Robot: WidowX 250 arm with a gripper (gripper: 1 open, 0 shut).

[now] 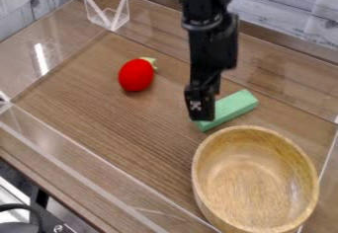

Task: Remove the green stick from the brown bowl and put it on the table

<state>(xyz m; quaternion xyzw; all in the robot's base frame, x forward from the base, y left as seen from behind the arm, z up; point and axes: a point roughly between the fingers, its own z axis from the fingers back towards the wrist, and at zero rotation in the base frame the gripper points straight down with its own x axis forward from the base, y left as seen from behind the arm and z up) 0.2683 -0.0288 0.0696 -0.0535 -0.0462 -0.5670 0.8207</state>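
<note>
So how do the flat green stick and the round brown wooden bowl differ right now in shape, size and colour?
The flat green stick is a straight bar, while the round brown wooden bowl is a hollow circle. The stick is much smaller than the bowl. The stick is green, the bowl light brown. Both rest on the brown table.

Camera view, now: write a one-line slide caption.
Green stick on the table, beside the brown bowl.

A robotics lab, judging by the black robot arm (199,41) over a clear-walled wooden tabletop (99,123).
</note>
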